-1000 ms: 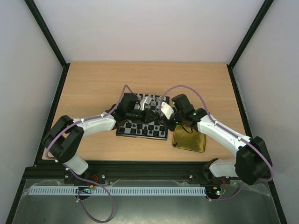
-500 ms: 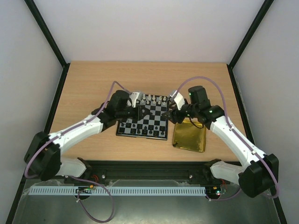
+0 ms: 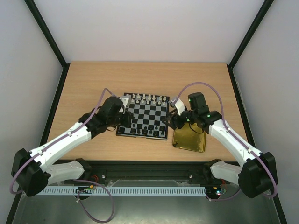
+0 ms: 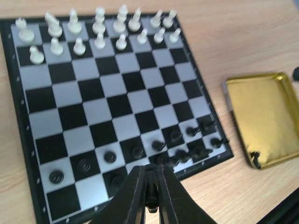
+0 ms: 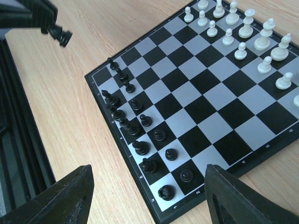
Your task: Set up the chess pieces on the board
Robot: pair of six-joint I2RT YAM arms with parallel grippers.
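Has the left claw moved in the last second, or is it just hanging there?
Yes. The left gripper, pinching a black piece, has pulled back leftward from the middle of the board to its near-left corner.

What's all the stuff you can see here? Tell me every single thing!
table: one, light wood, under everything
board: one, black-and-white checkered, middle of the table
white chess pieces: two rows, white, board's far edge
black chess pieces: too crowded to count, black, board's near edge
black piece: one, black, pinched in the left claw
gold tray: one, shiny gold, right of the board
dark speck: one, at the tray's near edge, too blurred to name
left claw: one, black, shut on that black piece
right claw: one, black, open, empty
arms: two, white with black joints, reaching from the near edge
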